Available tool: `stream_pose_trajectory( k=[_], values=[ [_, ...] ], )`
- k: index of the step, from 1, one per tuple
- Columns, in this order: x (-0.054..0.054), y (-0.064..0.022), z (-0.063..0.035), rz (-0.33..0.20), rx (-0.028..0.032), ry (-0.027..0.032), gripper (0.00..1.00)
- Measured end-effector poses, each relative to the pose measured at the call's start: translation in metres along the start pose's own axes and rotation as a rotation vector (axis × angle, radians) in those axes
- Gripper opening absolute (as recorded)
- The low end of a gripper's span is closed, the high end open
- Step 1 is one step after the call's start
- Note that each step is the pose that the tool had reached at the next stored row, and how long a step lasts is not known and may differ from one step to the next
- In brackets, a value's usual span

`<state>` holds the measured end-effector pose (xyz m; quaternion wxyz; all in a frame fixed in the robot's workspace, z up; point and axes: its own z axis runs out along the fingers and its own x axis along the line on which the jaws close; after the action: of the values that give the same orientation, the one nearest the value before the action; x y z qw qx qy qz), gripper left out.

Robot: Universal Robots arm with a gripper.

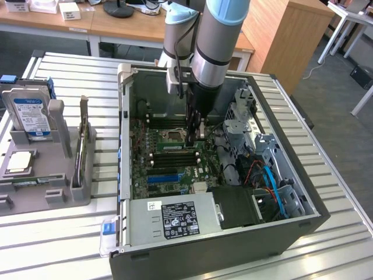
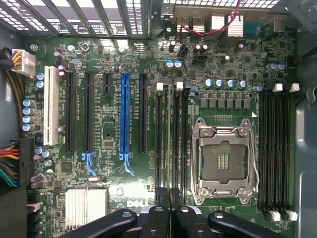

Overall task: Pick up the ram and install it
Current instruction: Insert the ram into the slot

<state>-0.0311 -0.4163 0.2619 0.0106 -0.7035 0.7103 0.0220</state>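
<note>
The ram (image 1: pixel 175 146) is a thin green stick held on edge above the black memory slots beside the CPU socket (image 1: pixel 173 135), inside the open computer case (image 1: pixel 123 146). My gripper (image 1: pixel 196 135) reaches straight down onto the stick's end toward the exterior view's right. In the wrist view the ram (image 2: pixel 168 139) shows edge-on as a narrow strip between the long black slots (image 2: pixel 184 139). My gripper (image 2: pixel 170 198) has its two dark fingers pressed together over that strip, so it looks shut on the ram.
Empty black slots (image 1: pixel 175 157) lie just in front of the ram, with a blue expansion slot (image 2: pixel 125 114) beyond. A second slot bank (image 2: pixel 277 148) flanks the socket (image 2: pixel 224 161). The power supply (image 1: pixel 175 219), drive cage (image 1: pixel 239 116) and cables crowd the case. A grey tray (image 1: pixel 87 195) holds a hard drive (image 1: pixel 29 114).
</note>
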Motion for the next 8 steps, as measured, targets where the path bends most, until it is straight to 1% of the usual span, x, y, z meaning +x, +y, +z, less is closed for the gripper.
stream_pose_trajectory(
  k=[5,8],
  values=[
    [0.0007,0.0,0.0001,0.0,0.0,0.0,0.12],
    [0.0009,0.0,0.0018,0.0,0.0,-0.0001,0.12]
  ],
)
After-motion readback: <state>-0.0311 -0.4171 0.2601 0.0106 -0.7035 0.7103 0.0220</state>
